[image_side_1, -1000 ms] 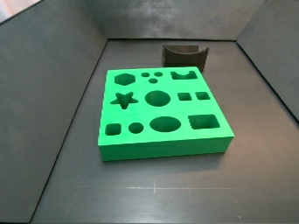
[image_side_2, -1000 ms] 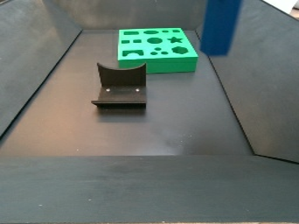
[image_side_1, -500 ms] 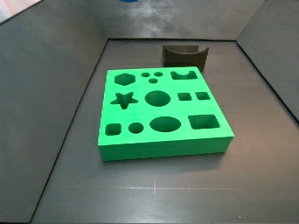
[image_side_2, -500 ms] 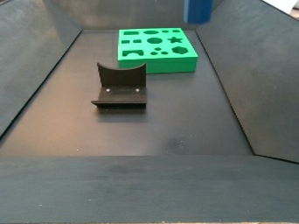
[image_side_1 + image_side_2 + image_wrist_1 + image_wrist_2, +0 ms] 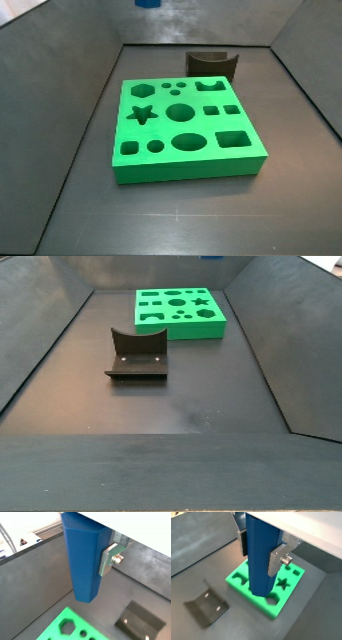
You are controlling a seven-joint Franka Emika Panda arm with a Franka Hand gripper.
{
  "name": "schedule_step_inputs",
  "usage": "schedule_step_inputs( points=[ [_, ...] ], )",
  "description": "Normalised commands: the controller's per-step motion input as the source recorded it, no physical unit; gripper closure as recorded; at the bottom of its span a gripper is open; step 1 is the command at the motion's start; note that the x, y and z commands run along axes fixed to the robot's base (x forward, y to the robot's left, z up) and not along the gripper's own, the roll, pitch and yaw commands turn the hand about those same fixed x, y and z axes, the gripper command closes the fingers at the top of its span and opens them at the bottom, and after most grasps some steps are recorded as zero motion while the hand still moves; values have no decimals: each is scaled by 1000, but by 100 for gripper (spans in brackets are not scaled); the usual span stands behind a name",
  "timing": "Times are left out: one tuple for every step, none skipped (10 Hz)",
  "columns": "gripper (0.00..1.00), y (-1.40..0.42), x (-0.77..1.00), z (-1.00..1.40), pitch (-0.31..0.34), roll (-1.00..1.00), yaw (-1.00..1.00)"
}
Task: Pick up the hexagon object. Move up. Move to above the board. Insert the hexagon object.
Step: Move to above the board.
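The hexagon object (image 5: 260, 557) is a tall plain blue peg, held upright in my gripper (image 5: 258, 554). The silver fingers (image 5: 278, 559) press on its two opposite sides. In a wrist view the peg (image 5: 83, 557) hangs high above the floor, with one finger (image 5: 108, 559) showing and the other hidden behind it. The board (image 5: 271, 609), a thick bright green block with shaped holes, lies below the peg's lower end. In a side view only the peg's blue tip (image 5: 147, 3) shows at the top edge, above the board (image 5: 187, 172). The board also shows in both remaining views (image 5: 187, 332) (image 5: 75, 619).
The fixture (image 5: 136, 356), a dark curved bracket on a base plate, stands on the dark floor beside the board. It shows too in the wrist views (image 5: 208, 602) (image 5: 140, 619) and behind the board (image 5: 211, 63). Grey sloping walls enclose the floor.
The blue peg has risen and moved toward the board. It has almost left the top of a side view, and its tip has come into the top edge of the other.
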Motion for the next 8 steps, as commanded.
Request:
schedule_step_inputs(
  points=[
    [100,-1000,170,178,113,-24,-24],
    [100,-1000,179,180,127,-1,-9],
    [100,-1000,200,183,139,2,5],
    [100,-1000,211,183,138,-11,4],
    [100,-1000,232,191,129,13,5],
    [100,-980,244,195,126,13,10],
    [100,-581,180,122,126,18,5],
    [100,-347,134,79,111,24,9]
  ],
)
